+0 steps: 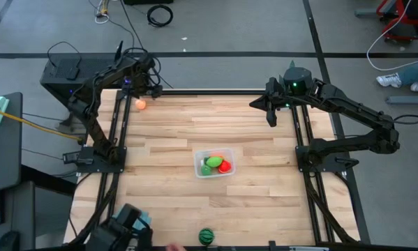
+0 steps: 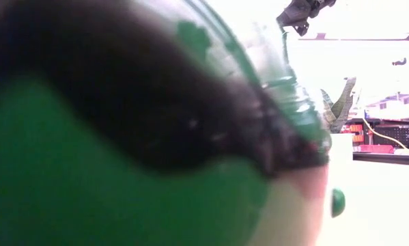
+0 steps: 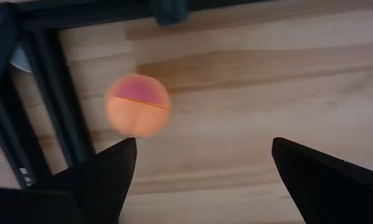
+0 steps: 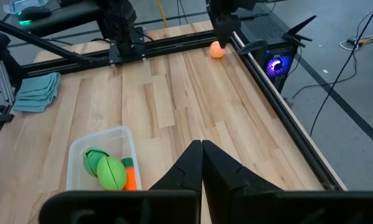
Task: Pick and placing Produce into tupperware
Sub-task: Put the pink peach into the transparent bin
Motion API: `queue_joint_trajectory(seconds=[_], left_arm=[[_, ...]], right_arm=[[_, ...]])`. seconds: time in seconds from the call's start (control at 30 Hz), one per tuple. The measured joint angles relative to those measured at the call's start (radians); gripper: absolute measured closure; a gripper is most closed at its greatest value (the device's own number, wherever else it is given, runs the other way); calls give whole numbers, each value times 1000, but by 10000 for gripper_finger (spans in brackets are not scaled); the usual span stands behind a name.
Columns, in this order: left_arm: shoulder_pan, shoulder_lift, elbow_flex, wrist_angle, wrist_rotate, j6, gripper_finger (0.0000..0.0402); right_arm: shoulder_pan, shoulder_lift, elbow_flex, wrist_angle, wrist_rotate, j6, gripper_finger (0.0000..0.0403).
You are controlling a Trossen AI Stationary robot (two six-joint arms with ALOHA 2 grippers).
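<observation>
Peach ball (image 1: 140, 104) sits on wood by the far-left frame, left gripper (image 1: 150, 89) above it, fingers spread (empty). Right gripper (image 1: 272, 118) clenched, idle. Tupperware (image 1: 215, 165) holds four pieces.

Low view blurred, background overexposed

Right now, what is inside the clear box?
Inside the tupperware you can see a green piece, a red piece, another green piece and a bit of the orange carrot. Most of the carrot is covered by the green pieces.
</observation>
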Motion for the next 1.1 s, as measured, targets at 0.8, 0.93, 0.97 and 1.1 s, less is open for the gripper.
queue_joint_trajectory(seconds=[0.8,0.93,0.97,1.1], left_arm=[[58,162,5,22,-62,13,19],[63,162,5,27,-64,10,19],[63,162,5,32,-63,4,19],[60,162,5,43,-2,25,22]], right_arm=[[0,0,0,0,0,0,389],[0,0,0,0,0,0,389],[0,0,0,0,0,0,389],[0,0,0,0,0,0,389]])
